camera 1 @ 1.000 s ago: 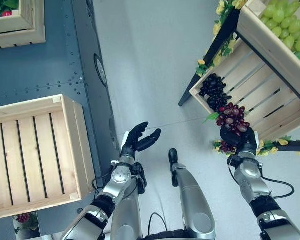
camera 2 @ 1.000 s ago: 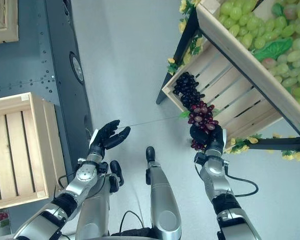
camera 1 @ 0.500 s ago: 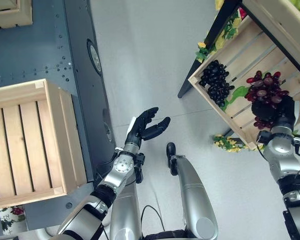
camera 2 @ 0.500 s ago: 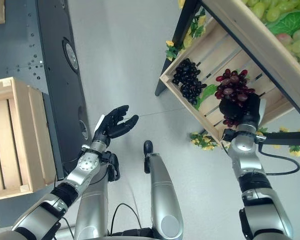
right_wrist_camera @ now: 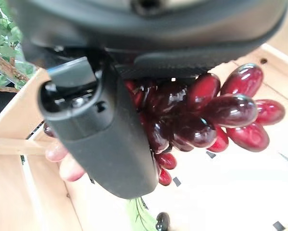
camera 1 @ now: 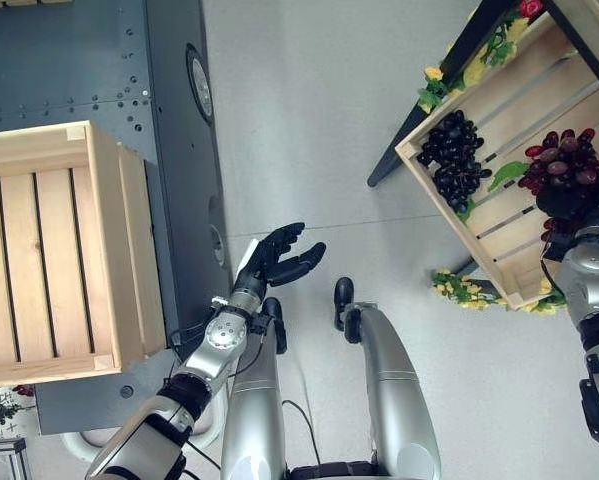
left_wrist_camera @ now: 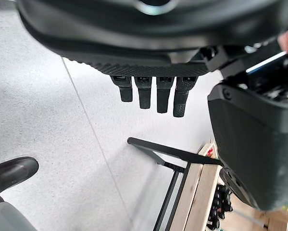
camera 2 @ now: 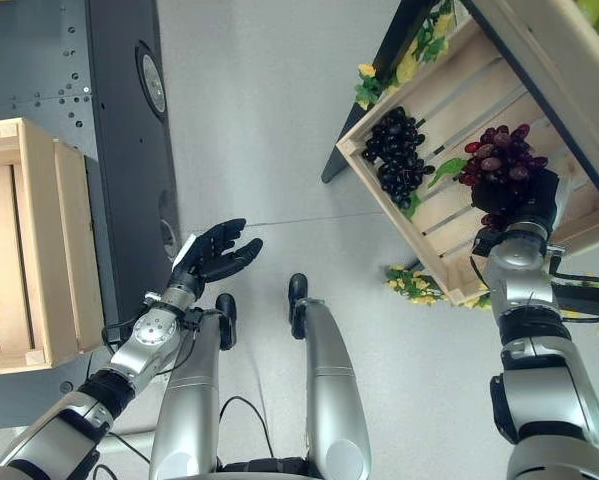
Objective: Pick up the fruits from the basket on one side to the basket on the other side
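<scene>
My right hand (camera 1: 579,208) is shut on a bunch of red grapes (camera 1: 564,165) and holds it over the inside of the tilted wooden crate (camera 1: 504,228) on the right. The right wrist view shows the thumb (right_wrist_camera: 100,139) across the glossy red grapes (right_wrist_camera: 206,115) above the crate's slats. A bunch of black grapes (camera 1: 454,165) lies in the same crate, to the left of the red one. An empty wooden crate (camera 1: 104,250) stands on the left. My left hand (camera 1: 274,260) hovers open over the floor between the crates, its fingers (left_wrist_camera: 153,96) straight and holding nothing.
The left crate stands on a dark grey metal platform (camera 1: 99,60). The right crate rests on a black stand trimmed with yellow flowers and leaves (camera 1: 459,290). Another crate's wooden edge (camera 2: 539,70) overhangs it. Grey floor lies between the two sides.
The camera has shifted. My right hand has carried the red grapes from the right crate's front corner to over its inside. The left hand has stayed open.
</scene>
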Available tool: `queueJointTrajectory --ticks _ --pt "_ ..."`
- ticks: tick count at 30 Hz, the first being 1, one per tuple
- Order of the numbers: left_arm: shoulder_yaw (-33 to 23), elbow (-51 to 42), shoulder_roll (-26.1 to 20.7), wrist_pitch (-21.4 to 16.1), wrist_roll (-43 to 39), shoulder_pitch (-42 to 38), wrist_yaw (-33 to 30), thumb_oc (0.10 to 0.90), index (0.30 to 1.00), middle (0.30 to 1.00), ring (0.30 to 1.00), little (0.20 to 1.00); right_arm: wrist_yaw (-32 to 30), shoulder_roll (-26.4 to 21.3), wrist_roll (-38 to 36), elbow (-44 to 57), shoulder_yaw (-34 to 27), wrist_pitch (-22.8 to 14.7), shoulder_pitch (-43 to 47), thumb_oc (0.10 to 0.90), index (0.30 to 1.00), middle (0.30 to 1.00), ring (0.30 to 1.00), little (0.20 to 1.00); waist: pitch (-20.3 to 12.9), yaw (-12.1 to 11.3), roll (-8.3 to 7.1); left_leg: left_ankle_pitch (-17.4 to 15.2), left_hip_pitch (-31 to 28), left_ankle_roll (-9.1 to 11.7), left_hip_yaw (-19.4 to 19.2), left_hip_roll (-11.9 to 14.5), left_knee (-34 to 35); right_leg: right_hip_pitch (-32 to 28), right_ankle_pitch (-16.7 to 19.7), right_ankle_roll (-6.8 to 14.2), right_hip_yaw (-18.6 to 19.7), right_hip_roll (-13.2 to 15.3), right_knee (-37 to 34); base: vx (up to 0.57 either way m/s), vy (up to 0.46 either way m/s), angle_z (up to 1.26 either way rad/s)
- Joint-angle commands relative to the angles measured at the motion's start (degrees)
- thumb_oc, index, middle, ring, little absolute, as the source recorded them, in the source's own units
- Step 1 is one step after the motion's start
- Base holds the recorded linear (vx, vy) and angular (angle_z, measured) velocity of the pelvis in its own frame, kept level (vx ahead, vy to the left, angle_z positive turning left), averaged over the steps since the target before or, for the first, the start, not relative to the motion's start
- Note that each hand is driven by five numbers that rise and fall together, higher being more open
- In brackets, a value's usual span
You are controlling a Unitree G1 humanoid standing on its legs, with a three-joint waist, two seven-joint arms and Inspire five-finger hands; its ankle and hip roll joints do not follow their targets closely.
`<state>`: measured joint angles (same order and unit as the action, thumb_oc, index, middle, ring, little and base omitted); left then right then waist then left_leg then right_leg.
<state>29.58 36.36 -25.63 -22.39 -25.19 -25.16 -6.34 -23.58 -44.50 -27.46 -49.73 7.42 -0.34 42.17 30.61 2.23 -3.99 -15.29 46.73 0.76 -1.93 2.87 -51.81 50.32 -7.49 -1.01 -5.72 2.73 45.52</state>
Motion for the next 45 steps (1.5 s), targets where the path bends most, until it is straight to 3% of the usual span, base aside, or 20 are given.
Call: queueJointTrajectory --ticks 1,2,27,35,39,42,45 --pt "1.05 -7.98 1.12 -6.88 -0.94 1.33 1.27 0.8 0.9 0.9 0.9 0.9 -4.37 -10.77 0.15 -0.18 -1.25 -2.84 3.5 0.4 0.3 0.3 0.3 0.3 -0.81 -0.3 1.79 -3.64 -2.04 -4.87 -6.25 -2.68 -1.12 -5.69 -3.87 -1.35 -3.71 -1.61 3.67 -0.01 0.0 0.04" --pt "1.07 -7.93 1.12 -7.0 -1.08 1.54 1.79 0.8 0.9 0.9 0.9 0.9 -4.8 -10.52 0.8 -0.14 -1.28 -2.38 3.36 0.8 0.9 0.9 0.9 0.9 -0.81 -0.34 1.73 -3.85 -1.92 -4.84 -6.11 -2.73 -1.55 -5.68 -3.96 -1.28 -3.7 -1.62 3.84 -0.01 0.001 0.06" --pt "0.61 -6.42 0.73 -8.03 -1.71 3.58 3.4 0.8 0.9 0.9 0.9 0.9 -6.73 -9.41 5.22 -2.27 0.01 -0.59 2.74 0.8 0.9 0.9 0.9 0.9 -0.81 -0.67 1.19 -4.04 -4.86 -5.22 -7.04 -1.87 -0.26 -8.29 -4.12 -0.87 -3.45 -1.76 2.92 0.0 0.003 0.0" --pt "-0.19 -4.32 2.3 -8.17 -0.81 4.0 2.52 0.8 0.9 0.9 0.9 0.9 -5.47 -3.87 8.33 7.78 0.11 -6.61 -1.95 0.8 0.9 0.9 0.9 0.9 -0.81 0.3 1.27 -4.26 -8.15 -5.27 -8.16 -1.55 1.54 -10.77 -4.81 -0.81 -2.68 -1.72 1.86 0.03 0.052 -0.01" --pt "-1.72 -0.69 4.83 -6.59 -1.55 3.46 1.04 0.8 0.9 0.9 0.9 0.9 -4.59 2.96 12.08 15.17 0.41 -10.01 -8.46 0.8 0.9 0.9 0.9 0.9 -0.81 1.66 0.92 -4.04 -12.0 -5.54 -9.34 -1.31 4.48 -13.78 -4.72 -0.43 -1.59 -2.05 -0.65 0.03 0.076 -0.09" --pt "-3.16 2.82 6.98 -4.95 -0.75 3.64 0.57 0.8 0.9 0.9 0.9 0.9 -2.89 7.61 11.95 18.78 0.58 -14.7 -13.47 0.8 0.9 0.9 0.9 0.9 -0.81 2.83 0.58 -4.99 -16.51 -5.37 -10.23 -0.93 6.82 -17.82 -5.45 0.24 -0.84 -2.1 -2.9 0.05 0.078 -0.05" --pt "-3.43 7.01 8.66 -1.37 0.45 3.13 1.12 0.8 0.9 0.9 0.9 0.9 0.37 11.48 11.52 20.66 1.09 -18.67 -16.27 0.8 0.9 0.9 0.9 0.9 -0.81 3.6 0.04 -4.8 -20.28 -5.37 -10.96 -0.68 9.16 -21.13 -5.03 0.62 -0.23 -2.07 -5.23 0.04 0.044 -0.08"
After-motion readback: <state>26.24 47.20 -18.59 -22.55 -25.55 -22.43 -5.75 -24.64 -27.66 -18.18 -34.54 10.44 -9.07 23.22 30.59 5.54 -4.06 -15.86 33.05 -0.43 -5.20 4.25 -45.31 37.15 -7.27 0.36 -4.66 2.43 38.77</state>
